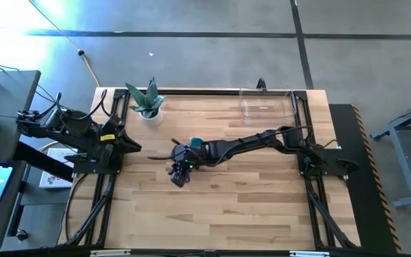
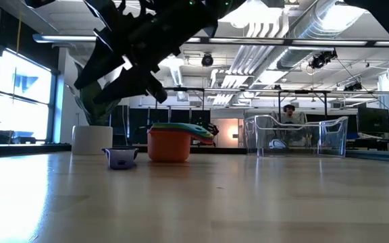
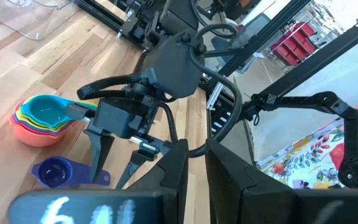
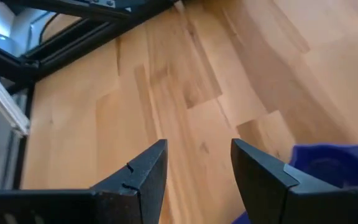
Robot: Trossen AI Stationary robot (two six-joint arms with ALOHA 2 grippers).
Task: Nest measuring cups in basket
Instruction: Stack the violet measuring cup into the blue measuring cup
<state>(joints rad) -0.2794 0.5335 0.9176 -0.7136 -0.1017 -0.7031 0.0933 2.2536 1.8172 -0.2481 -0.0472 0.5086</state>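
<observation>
A nested stack of measuring cups [image 3: 41,120], orange at the bottom and teal on top, stands on the table near its middle; it also shows in the low view [image 2: 169,142]. A purple cup [image 3: 55,171] stands alone on the table beside the stack [image 2: 120,157]. My right gripper [image 3: 115,167] is open and empty, its fingers pointing down above the table beside the purple cup [image 4: 328,165]. The clear basket [image 1: 266,103] stands at the far right. My left gripper [image 1: 129,145] waits shut at the table's left side.
A white pot with a green plant [image 1: 147,106] stands at the far left of the table. Black frame rails run along the table's left and right sides. Bare wood lies along the near half of the table [image 1: 212,207].
</observation>
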